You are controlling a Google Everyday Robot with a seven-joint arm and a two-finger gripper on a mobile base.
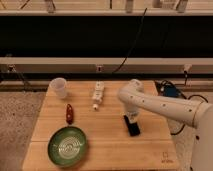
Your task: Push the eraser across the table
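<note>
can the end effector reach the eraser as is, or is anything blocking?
Likely yes. The end effector hangs at the eraser's far end on the table, with nothing between them. The power strip, pepper and plate lie well apart.

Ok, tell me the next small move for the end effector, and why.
Probably sweep the end effector, low against the eraser, toward the red pepper. It hangs at the eraser's far end, on the table's right half, and bare wood lies between eraser and pepper.
</note>
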